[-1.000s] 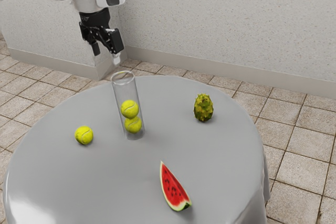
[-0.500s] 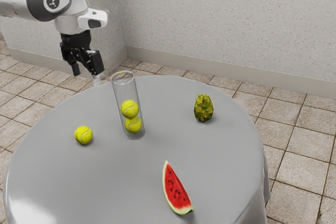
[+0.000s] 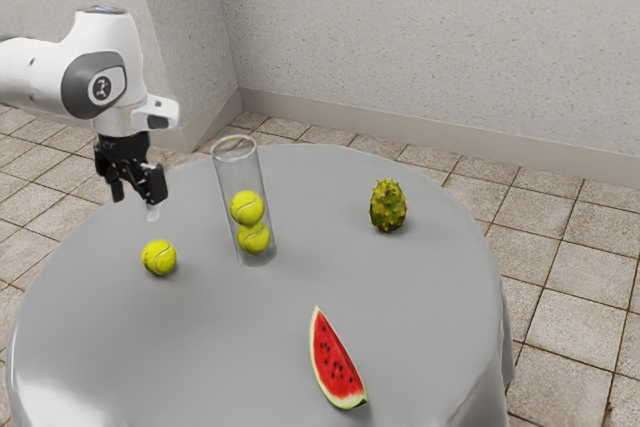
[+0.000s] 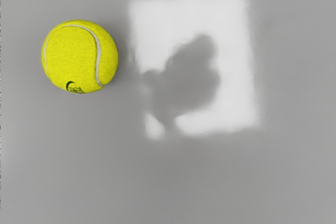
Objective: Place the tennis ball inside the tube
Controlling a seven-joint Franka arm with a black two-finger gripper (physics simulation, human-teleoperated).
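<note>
The transparent tube stands on the round grey worktop, and inside of it there are two yellow tennis balls, the upper ball being just over the lower ball. The loose tennis ball lies outside of the tube, on the exterior view's left of it, and apart from it. The claw is also on the exterior view's left of the tube, in the air and pointing down; its two fingers are spread, with nothing between them. It does not touch the loose tennis ball, which the wrist view shows with a white curved seam and a small dark mark. In this same view, a bright patch with a dark shape in it is seen beside the ball. The spiky green-yellow fruit is on the exterior view's right of the tube, well apart, and the watermelon slice lies nearer to the exterior camera than the tube.
</note>
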